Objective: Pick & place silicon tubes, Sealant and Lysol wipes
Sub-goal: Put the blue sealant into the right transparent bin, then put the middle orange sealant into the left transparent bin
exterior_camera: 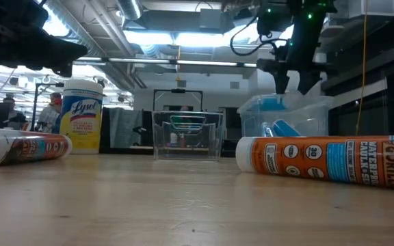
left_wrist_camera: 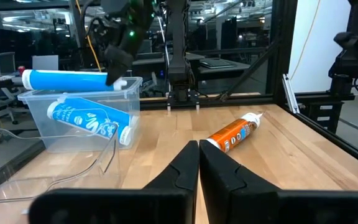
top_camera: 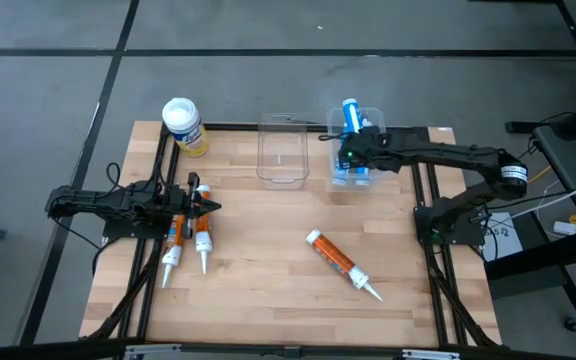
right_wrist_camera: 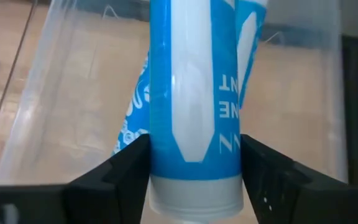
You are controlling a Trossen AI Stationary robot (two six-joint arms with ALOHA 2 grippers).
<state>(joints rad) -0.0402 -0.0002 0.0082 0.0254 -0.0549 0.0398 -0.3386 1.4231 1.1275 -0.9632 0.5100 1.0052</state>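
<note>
Your right hand [top_camera: 349, 150] is clamped on a blue silicone tube [right_wrist_camera: 194, 106], holding it over the clear bin [top_camera: 356, 172] at the far right of the worktop [top_camera: 268, 290]. In the left wrist view that tube lies roughly level across the bin's rim, with a second blue tube [left_wrist_camera: 92, 118] already resting at a slant inside.

To finish this placement well, lower the tube until it sits below the rim before you release, and angle it to lie alongside the one inside rather than bridging the walls, where it could roll off. Open the fingers only once the tube has support, then lift straight up so you don't drag the light bin.

Your left hand [top_camera: 208, 207] waits at the left side with its fingers [left_wrist_camera: 188, 171] pressed together and holding nothing, just over two orange sealant tubes [top_camera: 188, 240]. A third orange sealant tube [top_camera: 340, 265] lies near the middle front. The Lysol wipes [top_camera: 183, 125] stand upright at the far left corner, beside an empty clear bin [top_camera: 282, 150].
</note>
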